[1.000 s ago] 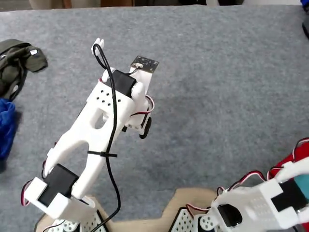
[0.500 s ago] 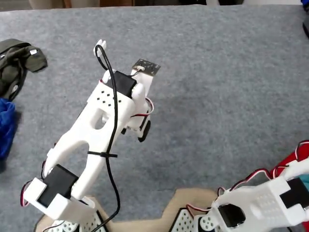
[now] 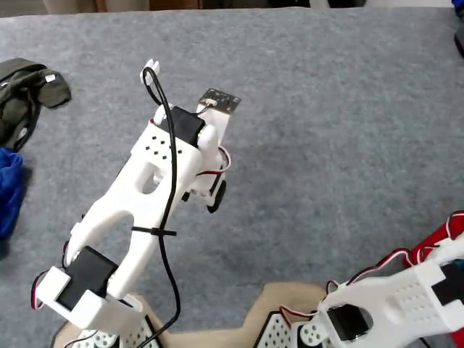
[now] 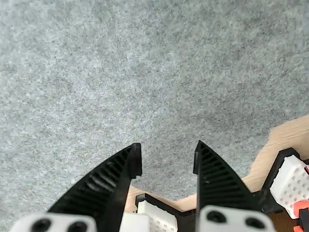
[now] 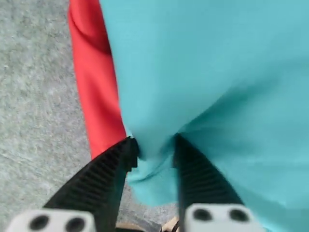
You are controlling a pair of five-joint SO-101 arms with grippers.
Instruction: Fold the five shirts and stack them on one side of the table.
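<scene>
A teal shirt (image 5: 207, 72) lies over a red shirt (image 5: 96, 96) in the right wrist view. My right gripper (image 5: 153, 145) is closing on a fold of the teal cloth at its edge. From above, the right arm (image 3: 395, 312) sits at the near right corner with a strip of the red shirt (image 3: 444, 238) beside it. My left gripper (image 4: 166, 157) hangs open over bare grey cloth, holding nothing; in the high view its black tip (image 3: 215, 196) is left of the table's middle. An olive shirt (image 3: 29, 90) and a blue shirt (image 3: 9, 188) lie crumpled at the left edge.
The grey table cover (image 3: 326, 109) stretches across the middle and the far right. The wooden base board (image 3: 279, 304) with the arm mounts runs along the near edge. The left arm's white body (image 3: 145, 203) rises over the near left area.
The right arm has dropped toward the table, and the teal cloth seen by it from above has almost left that view. The left arm has barely shifted.
</scene>
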